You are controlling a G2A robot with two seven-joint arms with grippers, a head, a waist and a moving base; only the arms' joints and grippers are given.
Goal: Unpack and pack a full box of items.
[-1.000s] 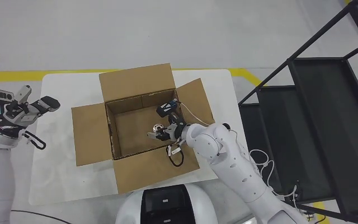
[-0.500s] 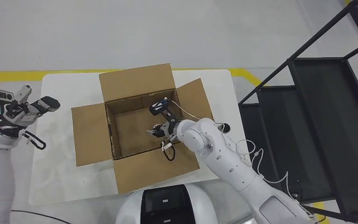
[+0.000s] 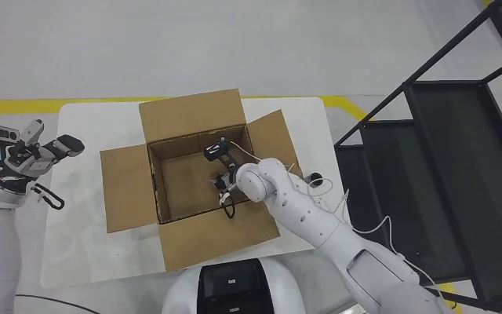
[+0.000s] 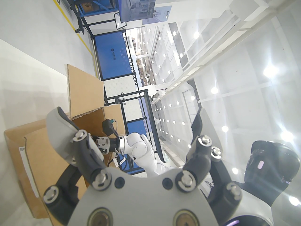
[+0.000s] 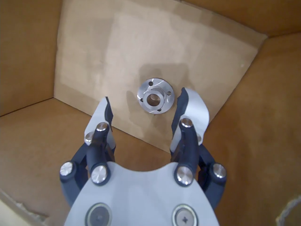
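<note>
An open cardboard box (image 3: 125,188) stands on the white table with all its flaps folded out. On the box floor lies a round metal flange (image 5: 155,98) with a centre bore and small bolt holes. My right gripper (image 5: 145,101) hangs open inside the box just above the flange, one finger on each side of it, touching nothing. In the top view the right gripper (image 3: 222,185) sits in the box's right half. My left gripper (image 3: 49,171) is open and empty at the table's left edge, away from the box; the left gripper (image 4: 127,121) points up into the room.
The white table (image 3: 86,251) has bare surface around the box on the left and front. A black metal stair frame (image 3: 439,157) stands to the right of the table. A yellow floor line (image 3: 78,100) runs behind the table.
The right arm has swung left and deeper into the box, its gripper now pointing down at the flange. The left arm has stayed still.
</note>
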